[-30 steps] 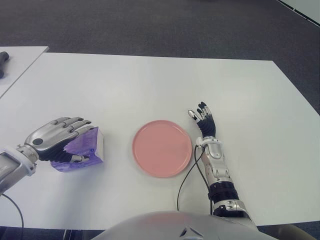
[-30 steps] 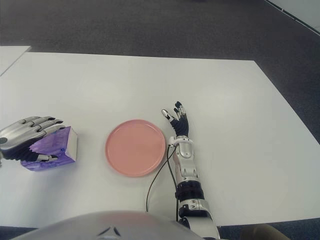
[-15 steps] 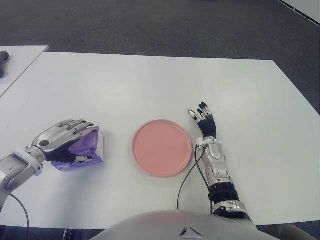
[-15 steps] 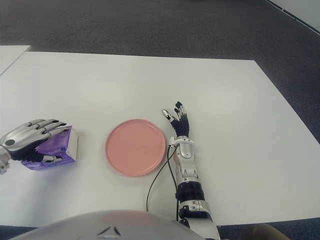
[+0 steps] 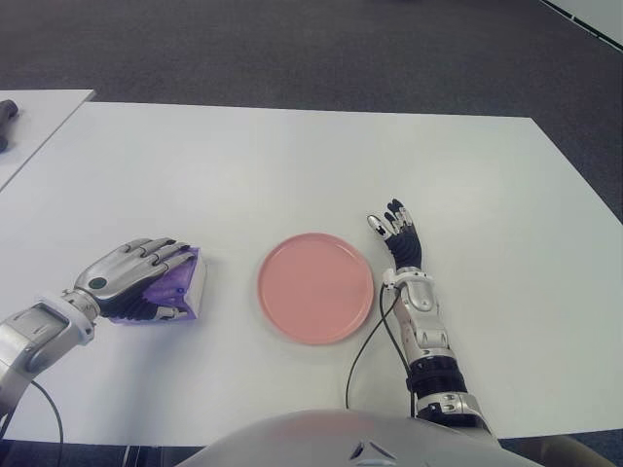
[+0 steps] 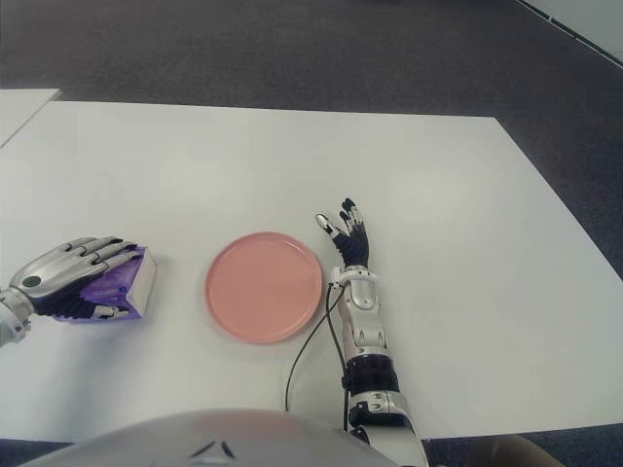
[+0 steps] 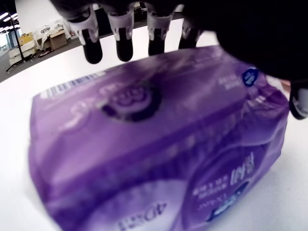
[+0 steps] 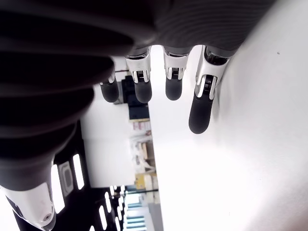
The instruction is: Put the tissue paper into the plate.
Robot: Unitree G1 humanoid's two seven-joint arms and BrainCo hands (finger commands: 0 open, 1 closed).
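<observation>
White table (image 5: 292,165) over dark carpet (image 5: 292,49): left hand (image 5: 131,277) cups purple tissue pack (image 5: 180,290); right hand (image 5: 397,233) lies open-fingered.

The right robot hand (image 8: 159,91) hangs close above the white desk (image 8: 260,159), fingers (image 8: 202,103) extended and empty

Tissue pack (image 5: 175,290) left of plate (image 5: 315,287), apart; both on table (image 5: 292,175); right hand (image 5: 397,233) right of plate.
</observation>
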